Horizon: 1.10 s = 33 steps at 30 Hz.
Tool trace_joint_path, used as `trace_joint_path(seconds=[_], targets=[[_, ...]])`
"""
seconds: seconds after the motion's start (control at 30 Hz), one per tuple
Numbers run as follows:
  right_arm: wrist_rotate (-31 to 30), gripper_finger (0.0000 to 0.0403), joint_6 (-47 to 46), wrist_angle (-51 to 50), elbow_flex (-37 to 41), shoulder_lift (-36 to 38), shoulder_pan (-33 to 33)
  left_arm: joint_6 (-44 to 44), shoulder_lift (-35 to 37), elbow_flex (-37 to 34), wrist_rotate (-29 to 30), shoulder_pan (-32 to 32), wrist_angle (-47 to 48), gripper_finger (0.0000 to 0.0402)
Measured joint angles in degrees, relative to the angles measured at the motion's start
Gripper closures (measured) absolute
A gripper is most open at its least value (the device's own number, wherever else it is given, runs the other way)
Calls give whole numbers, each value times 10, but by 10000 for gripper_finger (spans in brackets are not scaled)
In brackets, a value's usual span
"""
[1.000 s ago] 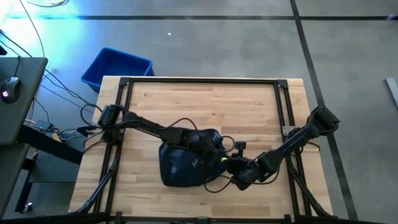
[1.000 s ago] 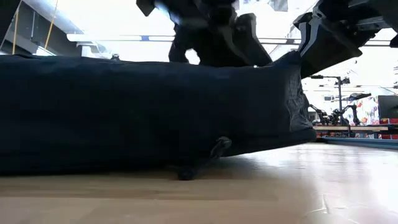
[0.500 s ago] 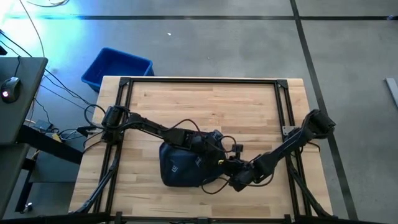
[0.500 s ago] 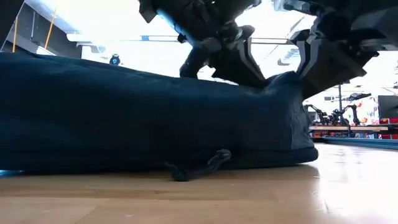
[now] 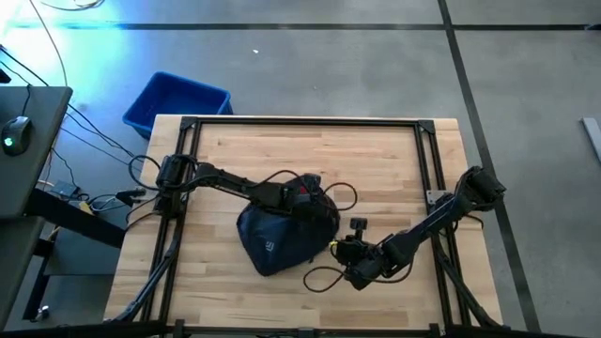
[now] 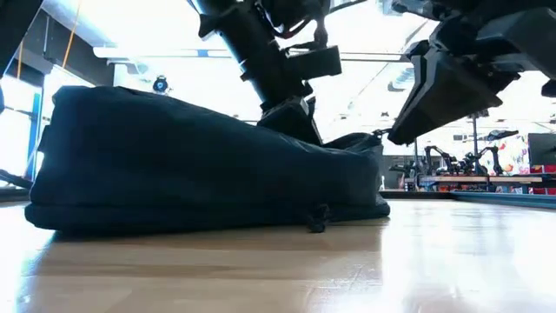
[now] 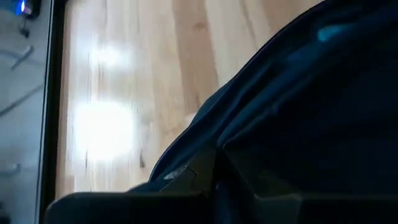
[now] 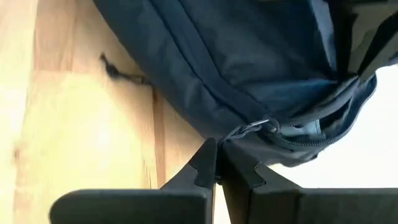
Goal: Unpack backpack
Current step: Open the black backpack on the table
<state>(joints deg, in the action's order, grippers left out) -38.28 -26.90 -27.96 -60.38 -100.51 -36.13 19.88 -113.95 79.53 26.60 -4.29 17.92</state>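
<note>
The dark navy backpack (image 5: pixel 274 242) lies on its side in the middle of the wooden table (image 5: pixel 376 150), with a small white label on its upper face. My left gripper (image 5: pixel 305 199) slants down onto the backpack's far right top and is shut there. My right gripper (image 5: pixel 341 250) is shut at the backpack's right edge, beside a metal zipper pull (image 8: pixel 260 127). In the low view the backpack (image 6: pixel 174 165) sags toward its right end, where both grippers come down. My left gripper pinches the backpack's top fabric (image 7: pixel 236 155) between its two fingers, slanting down from the table's left. A ridge of cloth (image 6: pixel 282 130) rises to the fingers; the rest of the backpack lies on the table. How many layers it holds is hidden. My right gripper's shut fingertips (image 8: pixel 208 155) stand at the backpack's edge seam (image 8: pixel 239 140), slanting down from the table's right. I cannot tell whether they hold or only touch it.
A bright-blue bin (image 5: pixel 177 99) stands on the floor beyond the table's far left corner. Black frame rails (image 5: pixel 300 121) run along the table's edges. My right arm's own black cable (image 5: pixel 319 279) loops near the right gripper. Bare wood lies far and near.
My left gripper has shut on the backpack's top, rolled its wrist and gone toward the far edge. The backpack has been drawn that way and bunched up more compactly. Its right end has sunk from under the right gripper, which has barely moved.
</note>
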Motion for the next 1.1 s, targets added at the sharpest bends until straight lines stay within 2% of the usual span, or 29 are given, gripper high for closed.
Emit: trace_joint_path(seconds=[0.2,0.3,0.5,0.7,0.87,0.97,1.1], targets=[[5,402,39,82,0,-38,19,-76,2,-1,26,4,4,401],[34,402,62,125,0,-62,33,-97,11,-1,56,3,12,401],[46,403,69,144,0,-63,35,-137,23,-1,167,1,43,402],[123,403,151,300,0,-63,35,-199,25,-1,261,29,62,401],[119,403,193,389,0,-64,43,-207,27,-1,249,37,68,401],[83,403,195,370,0,-64,37,-185,38,-1,228,33,78,401],[23,403,188,327,0,-64,26,-137,75,-1,152,-3,122,401]])
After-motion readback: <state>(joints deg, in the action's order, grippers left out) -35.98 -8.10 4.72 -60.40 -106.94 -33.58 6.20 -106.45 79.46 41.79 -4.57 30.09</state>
